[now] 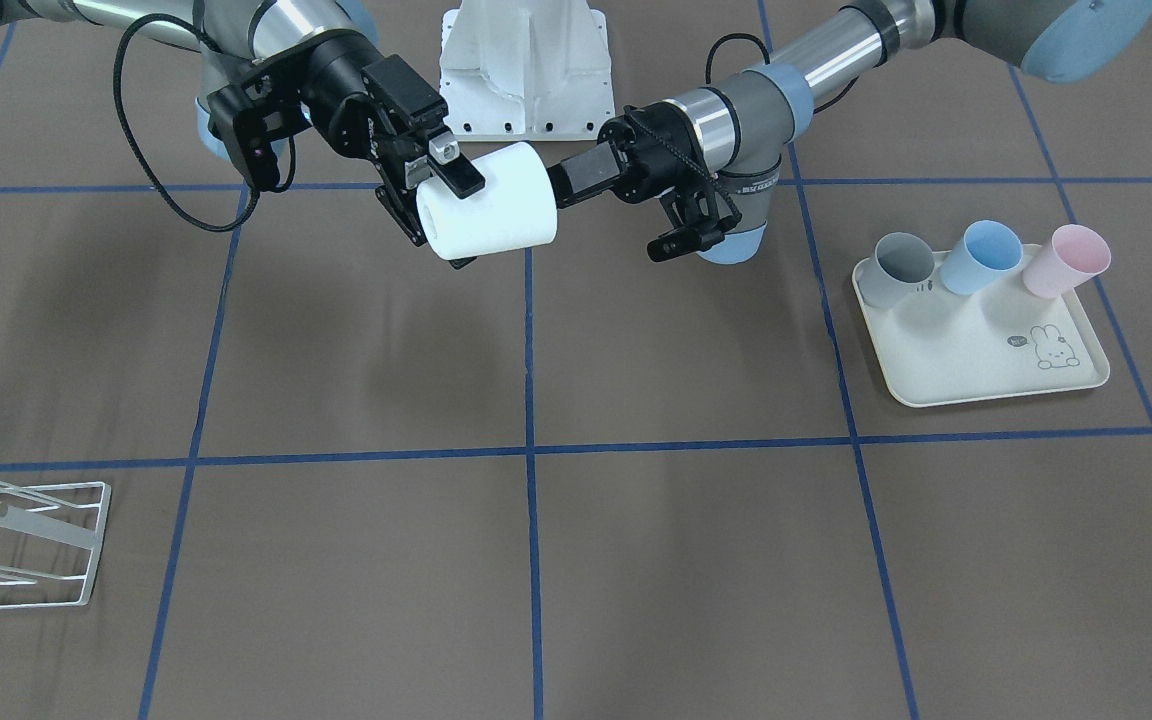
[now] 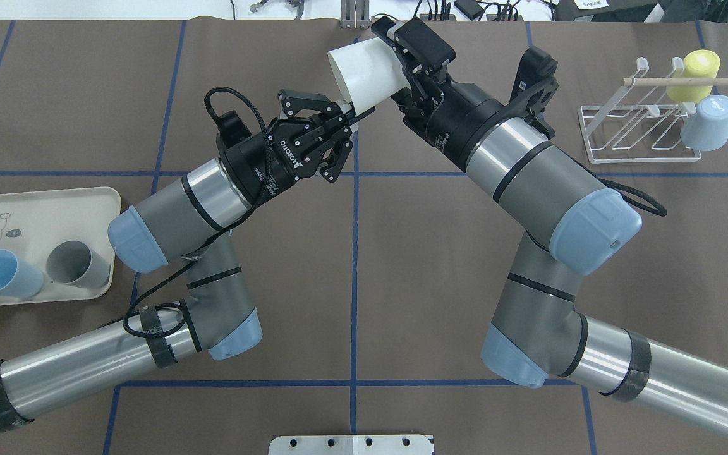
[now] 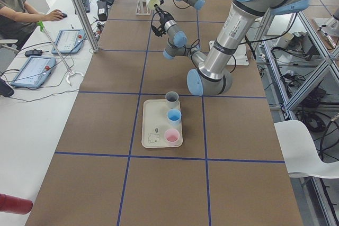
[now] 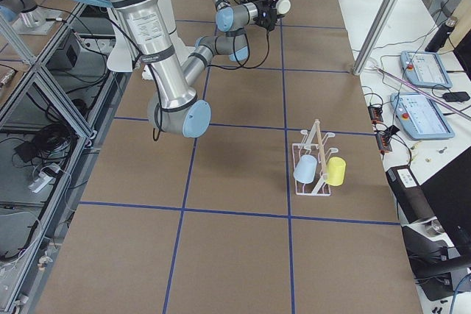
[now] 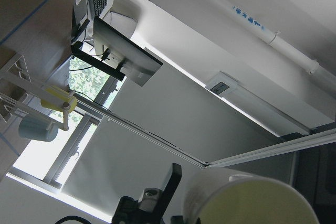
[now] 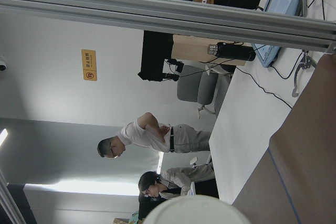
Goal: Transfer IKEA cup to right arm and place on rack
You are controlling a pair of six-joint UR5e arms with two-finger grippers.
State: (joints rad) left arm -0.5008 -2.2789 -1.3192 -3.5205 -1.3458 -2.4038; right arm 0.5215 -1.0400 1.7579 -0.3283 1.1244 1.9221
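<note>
The cup [image 1: 491,205] is held in the air over the far middle of the table [image 1: 636,540], clear of its surface and between the two arms. It is laid on its side. Its long axis runs roughly level from one gripper to the other, with the wider, open end turned toward the left gripper [image 1: 568,185] and the narrower base end toward the right gripper [image 1: 439,203].

The base end is between the open jaws of the right gripper. One finger is seen over the top of the wall and the other beneath it, the jaws parted wide and not yet closed on the cup. The left gripper's jaws are drawn nearly together at the rim. The wall appears to be pinched between them, though that contact is partly hidden by the cup and cannot be confirmed.

For the transfer to be finished, the right jaws would need to be closed on the base, and the left jaws then parted and drawn back along the cup's axis, away from the mouth, so that the rim is not dragged sideways.

The rack [image 2: 639,136] is set well apart from the cup, out on the side of the right arm [image 2: 528,183], which is the nearer arm to it. A yellow cup [image 2: 699,72] and a pale blue cup [image 2: 708,123] are hung at its far end. The prongs nearer the held cup are seen bare.
</note>
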